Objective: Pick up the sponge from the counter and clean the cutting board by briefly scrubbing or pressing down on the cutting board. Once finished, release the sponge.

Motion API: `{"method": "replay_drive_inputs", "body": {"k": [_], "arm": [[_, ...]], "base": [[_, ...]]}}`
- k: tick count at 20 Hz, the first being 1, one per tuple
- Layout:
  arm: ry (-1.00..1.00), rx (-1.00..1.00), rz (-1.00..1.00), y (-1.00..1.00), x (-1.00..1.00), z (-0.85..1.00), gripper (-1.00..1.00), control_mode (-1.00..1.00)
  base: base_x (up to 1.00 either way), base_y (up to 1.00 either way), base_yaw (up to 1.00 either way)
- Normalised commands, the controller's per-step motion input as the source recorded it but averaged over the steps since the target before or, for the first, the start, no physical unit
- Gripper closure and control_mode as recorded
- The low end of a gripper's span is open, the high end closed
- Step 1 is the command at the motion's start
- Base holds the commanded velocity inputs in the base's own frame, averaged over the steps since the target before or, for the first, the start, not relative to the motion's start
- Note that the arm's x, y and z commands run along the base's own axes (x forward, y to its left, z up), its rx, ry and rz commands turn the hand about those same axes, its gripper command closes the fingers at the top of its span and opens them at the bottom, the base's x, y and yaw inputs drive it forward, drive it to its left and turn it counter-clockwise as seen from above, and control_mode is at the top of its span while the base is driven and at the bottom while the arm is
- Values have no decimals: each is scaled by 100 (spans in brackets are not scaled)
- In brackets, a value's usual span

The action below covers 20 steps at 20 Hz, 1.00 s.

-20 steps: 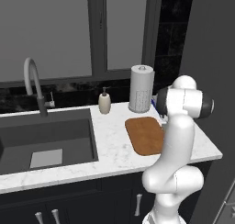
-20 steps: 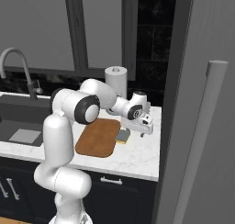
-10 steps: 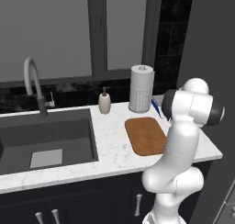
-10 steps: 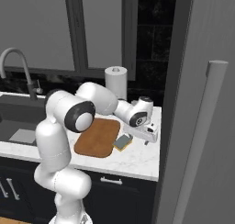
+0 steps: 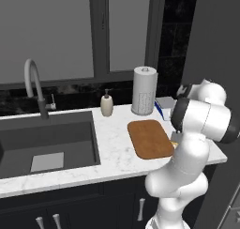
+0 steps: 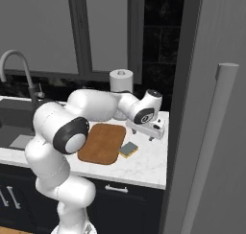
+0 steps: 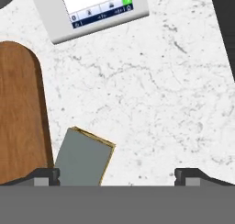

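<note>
the pincer (image 6: 153, 134) hangs above the marble surface (image 7: 156, 90) with fingers spread wide and empty, while the sponge (image 7: 83, 158) lies just beside the cutting board (image 7: 18, 113).

A tall paper towel roll (image 5: 144, 90) is seen standing upright at the back of the tabletop, below the window (image 5: 93, 31). A small cream soap dispenser (image 5: 107, 104) is placed to its left, near the sink basin (image 5: 51, 136). A curved grey faucet (image 5: 34, 85) rises behind the basin, and a pale flat rectangle (image 5: 47, 161) lies on the basin floor. A white kitchen scale (image 7: 94, 9) with a blue-edged display is shown in the hand view, reading zero.
</note>
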Motion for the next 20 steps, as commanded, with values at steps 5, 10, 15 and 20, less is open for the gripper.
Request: {"method": "replay_drive_inputs", "body": {"k": [5,10,15,20], "arm": [[-2,0,0,13,-17,28,-100,-100],[0,0,0,40,-6,0,-100,-100],[0,0,0,58,0,0,-100,-100],[0,0,0,8,0,-9,-100,-100]], "base": [[0,0,0],[0,0,0],[0,0,0],[0,0,0]]}}
